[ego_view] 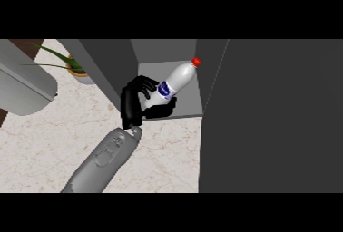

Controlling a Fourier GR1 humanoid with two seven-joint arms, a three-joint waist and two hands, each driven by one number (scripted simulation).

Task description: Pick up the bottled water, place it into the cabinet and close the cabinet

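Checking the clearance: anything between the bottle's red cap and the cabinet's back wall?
Head view: nothing. The red cap of the bottle, held by the hand, shows against the cabinet's bare back wall.

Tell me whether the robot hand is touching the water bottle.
Touching. The head view shows the robot hand with fingers and thumb curled round the water bottle's lower body, inside the open cabinet.

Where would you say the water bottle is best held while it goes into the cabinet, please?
Around its lower body, below the label, from the left, probably. The bottle leans with its red cap toward the cabinet interior, and the robot hand already wraps it there.
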